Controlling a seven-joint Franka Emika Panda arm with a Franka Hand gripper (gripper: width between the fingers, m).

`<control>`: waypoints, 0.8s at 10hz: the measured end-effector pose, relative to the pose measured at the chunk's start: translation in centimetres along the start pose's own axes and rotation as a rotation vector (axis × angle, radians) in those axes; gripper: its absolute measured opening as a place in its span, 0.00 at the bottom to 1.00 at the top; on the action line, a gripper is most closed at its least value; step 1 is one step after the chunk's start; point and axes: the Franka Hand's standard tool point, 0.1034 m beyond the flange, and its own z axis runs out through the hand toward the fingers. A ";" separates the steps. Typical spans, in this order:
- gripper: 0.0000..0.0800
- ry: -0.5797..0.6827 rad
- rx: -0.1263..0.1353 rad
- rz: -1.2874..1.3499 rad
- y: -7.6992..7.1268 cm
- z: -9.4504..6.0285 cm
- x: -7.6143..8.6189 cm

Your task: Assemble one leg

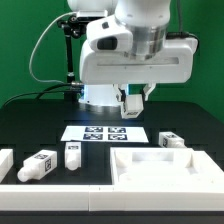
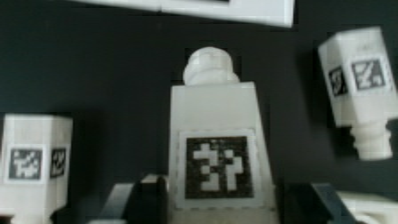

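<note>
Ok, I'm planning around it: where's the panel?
In the exterior view the panel lies at the near edge on the view's right, just in front of a leg and right of the marker board.

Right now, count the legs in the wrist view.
3. One leg is between the fingers; another leg and a third leg flank it. More may be out of frame.

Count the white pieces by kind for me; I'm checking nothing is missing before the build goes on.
Legs: 4, one of them in the gripper
Tray-shaped panel: 1
Marker board: 1
Cropped white piece at the exterior view's left edge, kind unclear: 1
Long white rail along the exterior view's near edge: 1
Total: at least 8
</note>
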 end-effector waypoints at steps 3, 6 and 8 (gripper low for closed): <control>0.36 0.224 0.000 -0.009 -2.6 -5.0 4.8; 0.36 0.396 -0.008 -0.002 -2.2 -4.3 4.1; 0.36 0.520 -0.021 -0.002 -2.0 -4.3 4.7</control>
